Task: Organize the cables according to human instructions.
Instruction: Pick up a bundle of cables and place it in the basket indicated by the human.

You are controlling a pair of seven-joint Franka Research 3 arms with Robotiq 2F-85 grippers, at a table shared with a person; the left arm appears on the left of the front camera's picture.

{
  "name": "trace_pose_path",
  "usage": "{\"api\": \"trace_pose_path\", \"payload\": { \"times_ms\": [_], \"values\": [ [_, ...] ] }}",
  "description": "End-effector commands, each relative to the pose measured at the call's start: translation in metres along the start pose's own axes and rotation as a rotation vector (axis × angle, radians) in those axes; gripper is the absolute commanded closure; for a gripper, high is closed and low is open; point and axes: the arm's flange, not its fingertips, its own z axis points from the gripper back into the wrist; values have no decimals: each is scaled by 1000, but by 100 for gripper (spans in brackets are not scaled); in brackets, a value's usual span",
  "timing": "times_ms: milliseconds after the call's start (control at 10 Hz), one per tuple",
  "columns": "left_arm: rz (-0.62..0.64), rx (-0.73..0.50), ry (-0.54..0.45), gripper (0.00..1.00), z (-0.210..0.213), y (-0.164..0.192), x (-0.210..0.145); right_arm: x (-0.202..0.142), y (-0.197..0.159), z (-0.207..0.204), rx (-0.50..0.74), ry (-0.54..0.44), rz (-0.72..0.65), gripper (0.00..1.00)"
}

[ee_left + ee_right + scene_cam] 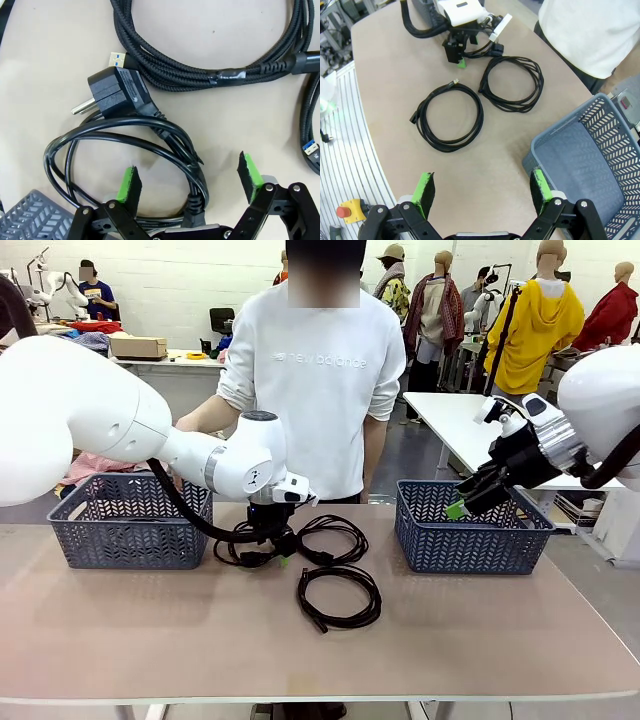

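The right gripper (pixel 458 508) hangs above the front wall of the right basket (pixel 470 540); its green-padded fingers (pixel 426 189) are spread wide, with nothing between them. Three cables (pixel 320 560) lie on the table (pixel 150 640) to the left of that basket, between it and the left basket (pixel 125 525). The far coil (pixel 338 530), braided and bound with tape, lies level with the right basket; the near coil (pixel 340 597) lies closer to the robot's edge than the basket's front wall. The power cord (pixel 197 175), farthest from the right basket, has a chunky plug (pixel 112 92) resting on its loop. The left gripper (pixel 272 540) is down over this cord; its pads (pixel 129 184) stand apart, straddling the cord's bundled strands without pinching them. A person (pixel 315 380) stands beyond the cables, left of the right basket.
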Motion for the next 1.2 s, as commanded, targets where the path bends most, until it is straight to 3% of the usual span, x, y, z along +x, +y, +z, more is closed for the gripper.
{"api": "trace_pose_path", "payload": {
  "times_ms": [0,100,200,300,400,500,600,700,800,900,1000,1100],
  "values": [
    [0,20,18,0,-1,4,4,1,-3,-1,11,-34,10,0],
    [-1,17,27,14,-2,4,6,1,-3,-1,11,-34,10,0],
    [-6,17,20,19,-2,4,7,1,-3,-1,11,-34,10,0],
    [-7,14,10,33,-2,4,7,1,-3,-1,11,-34,10,0],
    [-7,14,10,24,-2,4,7,1,-3,-1,11,-34,10,0],
    [-5,14,9,52,0,4,7,1,-3,-1,11,-34,10,0],
    [-4,14,7,43,1,4,7,1,-3,-1,11,-34,10,0],
    [-1,13,2,71,2,3,8,1,-3,-1,11,-34,10,0],
    [7,14,3,62,3,3,6,1,-3,-1,11,-34,10,0],
    [14,17,4,90,5,3,5,1,-3,-1,11,-34,10,0],
    [18,19,4,81,7,4,4,1,-3,-1,11,-34,10,0],
    [23,22,4,100,9,4,3,1,-3,-1,11,-34,10,0]
  ]
}}
